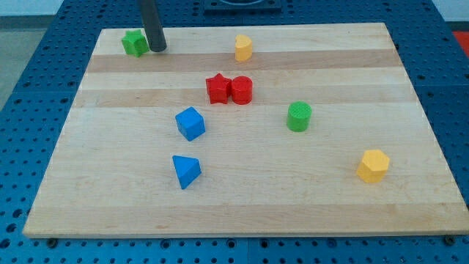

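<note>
My tip (158, 48) rests on the board near its top left corner. It stands just right of the green star block (134, 43), touching it or nearly so. Further right along the top sits a yellow block (243, 48). In the middle, a red star (218, 89) and a red cylinder (242, 90) stand side by side, touching. A blue cube (190, 123) lies below them to the left, and a blue triangular block (185, 171) lies lower still.
A green cylinder (299, 116) stands right of centre. A yellow hexagonal block (373, 166) sits at the lower right. The wooden board (330, 198) lies on a blue perforated table (22, 110).
</note>
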`<state>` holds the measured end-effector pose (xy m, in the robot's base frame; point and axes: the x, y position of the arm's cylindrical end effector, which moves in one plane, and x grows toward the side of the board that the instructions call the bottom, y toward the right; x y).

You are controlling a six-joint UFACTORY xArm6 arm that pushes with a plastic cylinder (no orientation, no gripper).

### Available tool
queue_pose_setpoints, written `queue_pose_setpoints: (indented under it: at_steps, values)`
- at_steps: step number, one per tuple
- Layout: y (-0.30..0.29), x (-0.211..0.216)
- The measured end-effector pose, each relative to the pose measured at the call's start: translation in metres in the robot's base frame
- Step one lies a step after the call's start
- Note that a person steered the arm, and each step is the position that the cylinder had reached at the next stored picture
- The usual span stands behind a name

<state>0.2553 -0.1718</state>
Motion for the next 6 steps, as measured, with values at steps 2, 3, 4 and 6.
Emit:
queue_pose_setpoints:
  at_steps: [2,3,4,6]
  values:
    - [-0.010,0.012]
    - [-0.012,0.012]
    - [-0.012,0.012]
    - [0.057,0.035]
